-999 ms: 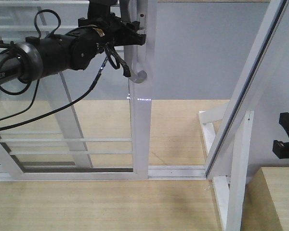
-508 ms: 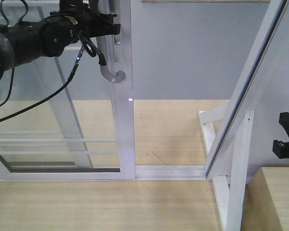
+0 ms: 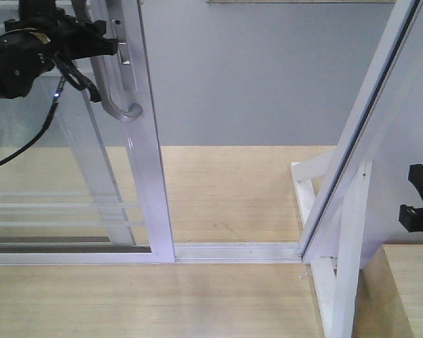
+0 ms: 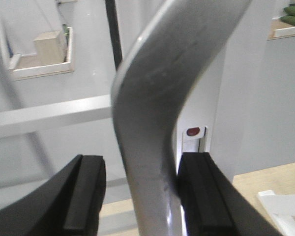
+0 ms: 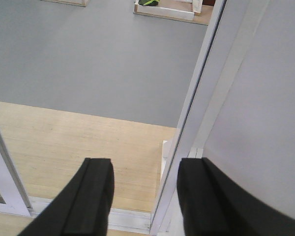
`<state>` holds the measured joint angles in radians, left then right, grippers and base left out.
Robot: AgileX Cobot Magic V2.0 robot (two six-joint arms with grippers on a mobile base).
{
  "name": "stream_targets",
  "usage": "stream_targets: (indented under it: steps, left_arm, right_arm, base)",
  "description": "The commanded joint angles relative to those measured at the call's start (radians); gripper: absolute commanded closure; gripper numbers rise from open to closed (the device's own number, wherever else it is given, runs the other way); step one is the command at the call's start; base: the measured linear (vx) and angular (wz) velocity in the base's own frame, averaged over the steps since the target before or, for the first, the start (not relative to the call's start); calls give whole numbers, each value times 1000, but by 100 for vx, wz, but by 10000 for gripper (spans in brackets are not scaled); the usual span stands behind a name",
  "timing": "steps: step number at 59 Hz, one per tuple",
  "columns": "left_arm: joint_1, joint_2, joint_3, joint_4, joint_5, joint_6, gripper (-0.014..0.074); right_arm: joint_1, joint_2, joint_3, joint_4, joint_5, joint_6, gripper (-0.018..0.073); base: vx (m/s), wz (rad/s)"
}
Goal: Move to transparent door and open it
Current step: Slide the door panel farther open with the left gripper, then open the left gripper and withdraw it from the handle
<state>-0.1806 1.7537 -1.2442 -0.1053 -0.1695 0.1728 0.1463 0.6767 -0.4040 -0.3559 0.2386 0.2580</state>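
The transparent door [image 3: 149, 176] is a glass panel in a white frame with thin white bars, standing at the left on its floor track. Its curved grey handle [image 3: 118, 102] sits on the stile. My left gripper [image 3: 115, 46] is at the top left with its fingers either side of the handle. In the left wrist view the handle [image 4: 152, 98] runs between the black fingers [image 4: 199, 191] of my left gripper [image 4: 142, 169]. It touches the right finger, with a gap to the left one. My right gripper [image 5: 145, 169] is open and empty, low at the right edge [image 3: 421, 205].
A slanted white-framed panel [image 3: 363, 134] stands at the right on a white support frame [image 3: 342, 260]. The floor track [image 3: 233, 251] runs between it and the door. A wooden box [image 3: 409, 289] is at the bottom right. Light wood floor lies beyond the opening.
The door and its handle have slid left with my left arm, and the gap between the door stile and the right panel has widened. The right gripper has not moved.
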Motion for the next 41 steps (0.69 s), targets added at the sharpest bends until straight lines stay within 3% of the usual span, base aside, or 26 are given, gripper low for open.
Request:
stream_targets:
  steps: [1,16,30,41]
  left_arm:
    - [12,-119,22,-10,-81,4,160]
    - [-7,-334,247,-17,-75,-5,160]
    - [-85,-675,548,-19,-70,-113,160]
    - [-91,-902,680,-18,-47,-149,160]
  right_arm:
    - [-5,4,-28,-13,-88,0,183]
    - [-5,4,-28,-13,-101,0,183]
    - [-5,4,-28,-13,-75,0,183]
    - [-5,4,-28,-13,-75,0,183]
  base:
    - [0,0]
    - [0,0]
    - [0,0]
    - [0,0]
